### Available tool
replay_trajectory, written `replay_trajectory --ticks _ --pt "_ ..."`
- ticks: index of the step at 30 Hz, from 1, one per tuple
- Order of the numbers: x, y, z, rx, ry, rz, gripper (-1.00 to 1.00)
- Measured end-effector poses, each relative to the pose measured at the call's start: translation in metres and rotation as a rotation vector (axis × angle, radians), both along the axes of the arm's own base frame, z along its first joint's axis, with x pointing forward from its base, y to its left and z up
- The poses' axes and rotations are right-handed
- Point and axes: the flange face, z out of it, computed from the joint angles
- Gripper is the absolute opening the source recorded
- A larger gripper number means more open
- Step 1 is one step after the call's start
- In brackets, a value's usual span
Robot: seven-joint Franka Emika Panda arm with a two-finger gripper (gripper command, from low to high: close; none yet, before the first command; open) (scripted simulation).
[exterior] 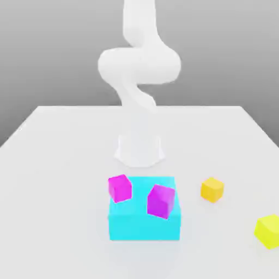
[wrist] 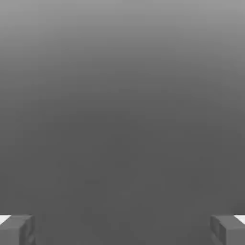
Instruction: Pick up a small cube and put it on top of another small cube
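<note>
"So, where does your job stand?"

"At the start, I'd judge. Your fingers [wrist: 122,230] are spread wide with nothing between them in the hand view. The arm [exterior: 139,65] rises well behind the cubes in the exterior view, so you have no pick to your name."

"And the cubes you need?"

"You have four. The magenta cube [exterior: 120,188] and the purple cube [exterior: 161,201] both sit on the cyan block [exterior: 144,226] — apart from each other, each turned at its own angle. Over toward the exterior view's right, the orange cube [exterior: 212,189] rests on the white counter [exterior: 60,218], and the yellow cube [exterior: 268,231] lies nearer the camera, partly cut off by the edge."

"Is either of your pairs stacked?"

"No, no small cube stands on another; the block under two of them doesn't count as your stack. Your task line doesn't say which cube goes on which, and I can't tell either."

"What's left for you, then?"

"All of it — choose the pair, come down over one cube, grip it, lift, line it up over the other, then let go gently so it doesn't topple."
</note>
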Motion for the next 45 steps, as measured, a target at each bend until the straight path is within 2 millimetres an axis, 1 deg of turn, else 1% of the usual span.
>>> replay_trajectory --ticks 2,4,6,9,12,14,15,18,19,20,21,23,28,29,34,35,37,38,41,45 --pt "0.018 0.028 -0.05 -0.006 0.07 0.068 0.0" --pt "0.027 0.057 -0.099 -0.016 0.139 0.134 0.0" --pt "0.028 0.085 -0.149 -0.031 0.207 0.2 0.0" --pt "0.016 0.126 -0.224 -0.064 0.309 0.299 0.0" --pt "-0.014 0.162 -0.3 -0.111 0.413 0.402 0.0" --pt "-0.045 0.18 -0.351 -0.152 0.486 0.474 0.0" --pt "-0.061 0.186 -0.374 -0.174 0.52 0.508 0.0" --pt "-0.114 0.193 -0.432 -0.245 0.612 0.6 0.0" --pt "-0.132 0.192 -0.449 -0.271 0.641 0.63 0.0" --pt "-0.143 0.191 -0.462 -0.286 0.66 0.648 0.0" --pt "-0.148 0.191 -0.471 -0.293 0.669 0.658 0.0" --pt "-0.152 0.192 -0.487 -0.296 0.676 0.669 0.0" --pt "-0.154 0.191 -0.524 -0.295 0.68 0.669 0.0" --pt "-0.155 0.19 -0.531 -0.298 0.679 0.668 -1.0" --pt "-0.155 0.19 -0.531 -0.297 0.679 0.668 -1.0" --pt "-0.155 0.19 -0.535 -0.299 0.678 0.667 -1.0" --pt "-0.154 0.19 -0.528 -0.298 0.678 0.669 -1.0" --pt "-0.154 0.191 -0.528 -0.298 0.678 0.669 -1.0" --pt "-0.153 0.192 -0.502 -0.296 0.679 0.67 -1.0" --pt "-0.154 0.19 -0.474 -0.302 0.677 0.667 -1.0"
